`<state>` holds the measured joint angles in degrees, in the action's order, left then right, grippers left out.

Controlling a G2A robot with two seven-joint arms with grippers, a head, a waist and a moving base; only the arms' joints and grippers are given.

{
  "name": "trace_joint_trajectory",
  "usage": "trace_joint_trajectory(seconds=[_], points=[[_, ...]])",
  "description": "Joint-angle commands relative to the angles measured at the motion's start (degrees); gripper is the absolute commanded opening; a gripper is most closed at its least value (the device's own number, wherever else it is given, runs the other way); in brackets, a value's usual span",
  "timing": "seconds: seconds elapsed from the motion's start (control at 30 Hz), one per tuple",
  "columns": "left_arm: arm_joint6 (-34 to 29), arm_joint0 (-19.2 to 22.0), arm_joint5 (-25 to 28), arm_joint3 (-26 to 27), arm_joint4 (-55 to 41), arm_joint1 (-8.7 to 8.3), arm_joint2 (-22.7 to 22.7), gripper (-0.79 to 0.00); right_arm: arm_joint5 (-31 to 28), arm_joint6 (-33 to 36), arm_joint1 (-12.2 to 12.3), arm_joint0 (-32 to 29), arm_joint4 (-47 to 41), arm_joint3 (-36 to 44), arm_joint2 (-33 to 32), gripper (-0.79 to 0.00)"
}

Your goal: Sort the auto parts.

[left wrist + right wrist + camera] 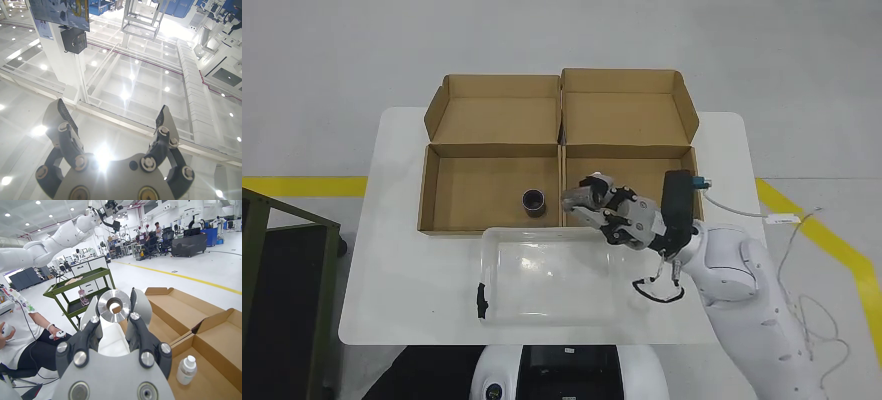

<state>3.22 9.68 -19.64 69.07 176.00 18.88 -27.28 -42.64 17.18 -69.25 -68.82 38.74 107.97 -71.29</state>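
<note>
Over the white tabletop [402,280], the right gripper [115,295] is clamping a metal ring [115,317] above the near corner of the right box [642,172], probably needing to move inward and lower before releasing; the left gripper [112,103] is gaping empty.

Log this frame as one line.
right gripper: shut on ring, over boxes | left gripper: open, empty | boxes: hold dark part, bottle
</note>
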Motion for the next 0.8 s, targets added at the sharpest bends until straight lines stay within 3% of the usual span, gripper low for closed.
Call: trace_joint_trajectory(seconds=[0.0, 0.4, 0.77], points=[[0.00, 0.00, 0.00, 0.00, 0.00, 0.00, 0.00, 0.000, 1.12, 0.35, -0.06, 0.47, 1.57, -0.51, 0.78, -0.785], [0.00, 0.00, 0.00, 0.00, 0.00, 0.00, 0.00, 0.000, 10.48, 4.39, -1.46, 8.10, 15.93, -4.79, 10.45, -0.785], [0.00, 0.00, 0.00, 0.00, 0.00, 0.00, 0.00, 0.000, 18.40, 7.85, -4.72, 18.15, 25.55, -11.28, 23.20, -0.785]])
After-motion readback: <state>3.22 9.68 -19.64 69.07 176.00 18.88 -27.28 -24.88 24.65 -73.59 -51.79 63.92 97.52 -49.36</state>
